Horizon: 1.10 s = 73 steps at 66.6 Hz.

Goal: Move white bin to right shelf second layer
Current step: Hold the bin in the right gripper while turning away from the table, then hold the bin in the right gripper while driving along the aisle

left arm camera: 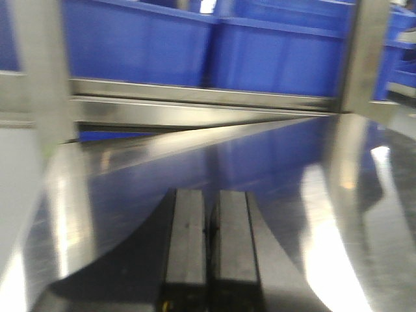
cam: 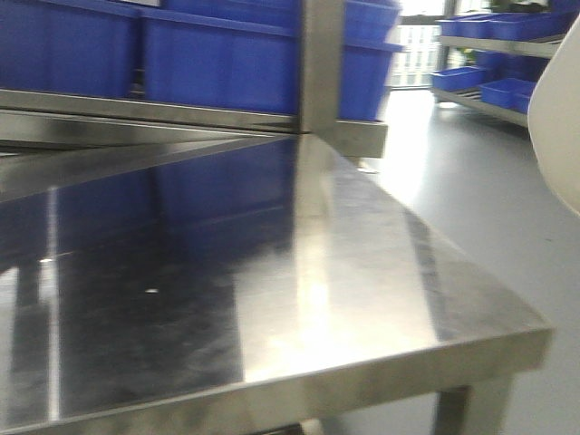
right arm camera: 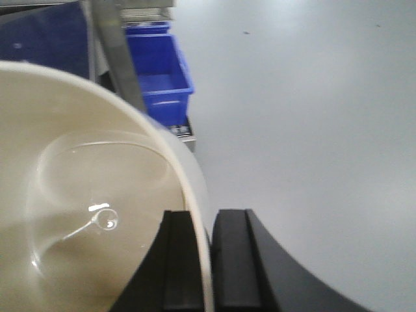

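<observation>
white bin point(right arm camera: 84, 162) rim clamped in right gripper point(right arm camera: 207, 224), left gripper point(left arm camera: 209, 214) closed

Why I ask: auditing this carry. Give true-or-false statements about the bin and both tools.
1. The right tool is shut on the rim of the cream-white glossy plastic bin. True.
2. The left tool holds a blue crate. False: it is shut and empty.
3. The bin stands on the cart. False: it is held beside the shiny steel cart top, over the grey floor.
4. Blue rectangular plastic crates sit behind the cart. True.
</observation>
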{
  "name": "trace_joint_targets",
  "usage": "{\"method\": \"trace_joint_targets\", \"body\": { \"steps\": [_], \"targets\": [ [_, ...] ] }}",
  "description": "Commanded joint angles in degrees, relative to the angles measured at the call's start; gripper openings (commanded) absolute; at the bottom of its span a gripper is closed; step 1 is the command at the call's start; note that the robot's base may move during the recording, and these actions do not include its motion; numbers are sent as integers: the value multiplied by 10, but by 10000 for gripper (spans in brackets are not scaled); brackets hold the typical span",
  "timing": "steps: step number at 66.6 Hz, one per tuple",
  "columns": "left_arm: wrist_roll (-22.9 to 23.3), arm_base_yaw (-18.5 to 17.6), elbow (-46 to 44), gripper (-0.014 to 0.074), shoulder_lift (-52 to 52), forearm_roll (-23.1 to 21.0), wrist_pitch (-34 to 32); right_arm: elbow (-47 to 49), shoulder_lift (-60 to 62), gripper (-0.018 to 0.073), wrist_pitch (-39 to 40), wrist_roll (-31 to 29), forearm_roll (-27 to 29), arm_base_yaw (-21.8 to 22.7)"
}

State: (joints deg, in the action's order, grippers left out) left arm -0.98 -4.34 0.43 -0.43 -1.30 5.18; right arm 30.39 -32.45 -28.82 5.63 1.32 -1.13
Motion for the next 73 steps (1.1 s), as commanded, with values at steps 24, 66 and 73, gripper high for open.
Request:
{"method": "trace_joint_targets", "body": {
  "steps": [24, 66, 73],
  "targets": [
    [3, -2, 21, 85, -9, -4, -46, 17, 1, 68, 58, 1, 1, -1],
    [3, -2, 21, 85, -9, -4, -46, 17, 1, 68, 58, 1, 1, -4],
    [3, -2, 21, 85, -9, -4, -46, 17, 1, 68, 58, 1, 1, -4]
  ]
}}
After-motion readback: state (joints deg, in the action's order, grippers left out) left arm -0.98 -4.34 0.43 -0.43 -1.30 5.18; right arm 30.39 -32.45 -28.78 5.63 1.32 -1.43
